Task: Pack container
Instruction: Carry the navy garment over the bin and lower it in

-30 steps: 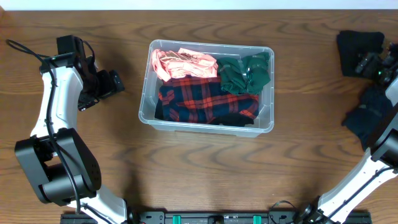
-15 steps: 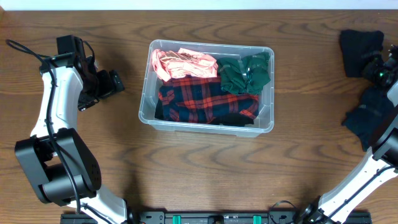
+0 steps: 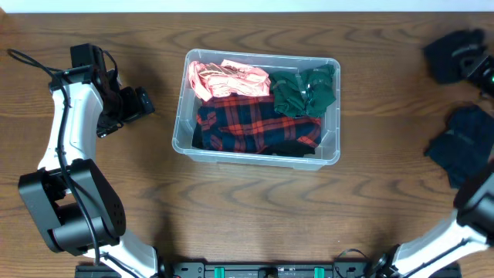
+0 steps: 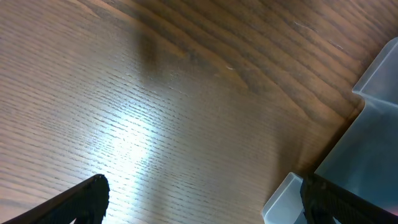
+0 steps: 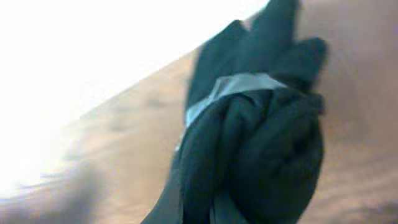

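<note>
My right pincer (image 3: 472, 66) looks clamped on a dark garment (image 3: 448, 52), upper right; my left pincer (image 4: 214, 205) hangs apart. The container (image 3: 179, 123) sits centre, nearly full, so trailing cloth could snag its rim.

A dark cloth (image 5: 255, 155) fills much of the picture, bunched up in thick folds. A thin pale strip (image 5: 239, 87) lies across it near the top, but it is too blurry to tell what it is. Behind the cloth is the brown wooden worktop (image 5: 112, 143). The top left corner is bright white.
</note>
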Controlling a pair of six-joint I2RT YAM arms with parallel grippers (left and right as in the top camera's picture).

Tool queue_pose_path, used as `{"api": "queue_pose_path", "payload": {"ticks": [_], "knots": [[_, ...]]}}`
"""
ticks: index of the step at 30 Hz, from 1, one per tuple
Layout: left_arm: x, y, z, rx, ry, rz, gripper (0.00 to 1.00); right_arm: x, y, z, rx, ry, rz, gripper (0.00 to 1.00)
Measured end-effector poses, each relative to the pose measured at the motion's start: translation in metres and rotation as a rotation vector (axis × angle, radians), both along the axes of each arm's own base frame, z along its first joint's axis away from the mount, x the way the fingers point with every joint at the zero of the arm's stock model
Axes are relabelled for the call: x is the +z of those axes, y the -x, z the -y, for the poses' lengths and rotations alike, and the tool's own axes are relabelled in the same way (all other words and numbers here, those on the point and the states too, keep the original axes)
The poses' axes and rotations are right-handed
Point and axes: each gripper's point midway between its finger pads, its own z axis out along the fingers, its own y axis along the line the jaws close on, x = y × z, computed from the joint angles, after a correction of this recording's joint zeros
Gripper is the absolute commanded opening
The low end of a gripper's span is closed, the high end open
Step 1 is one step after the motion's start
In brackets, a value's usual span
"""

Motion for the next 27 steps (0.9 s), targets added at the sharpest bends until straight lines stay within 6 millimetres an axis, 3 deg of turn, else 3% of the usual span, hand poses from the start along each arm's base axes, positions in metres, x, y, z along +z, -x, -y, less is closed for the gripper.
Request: {"api": "queue_pose_path", "payload": {"ticks": [2,5,8,15,20,24,27], "knots": [[0.0,0.0,0.0,0.0,0.0,0.0,0.98,0.037,0.005,-0.019,0.053,-0.004,0.065,0.01],[0.0,0.0,0.0,0.0,0.0,0.0,0.98,0.079,0.014,-0.067,0.187,-0.048,0.131,0.01],[0.0,0.0,0.0,0.0,0.0,0.0,0.98,0.093,0.021,-0.118,0.324,-0.112,0.137,0.01],[0.0,0.0,0.0,0.0,0.0,0.0,0.98,0.093,0.036,-0.245,0.659,-0.235,0.085,0.01],[0.0,0.0,0.0,0.0,0.0,0.0,0.98,0.09,0.063,-0.335,0.905,-0.253,0.054,0.01],[0.0,0.0,0.0,0.0,0.0,0.0,0.98,0.081,0.095,-0.389,1.07,-0.259,0.001,0.01],[0.0,0.0,0.0,0.0,0.0,0.0,0.98,0.073,0.118,-0.413,1.161,-0.253,-0.039,0.01]]}}
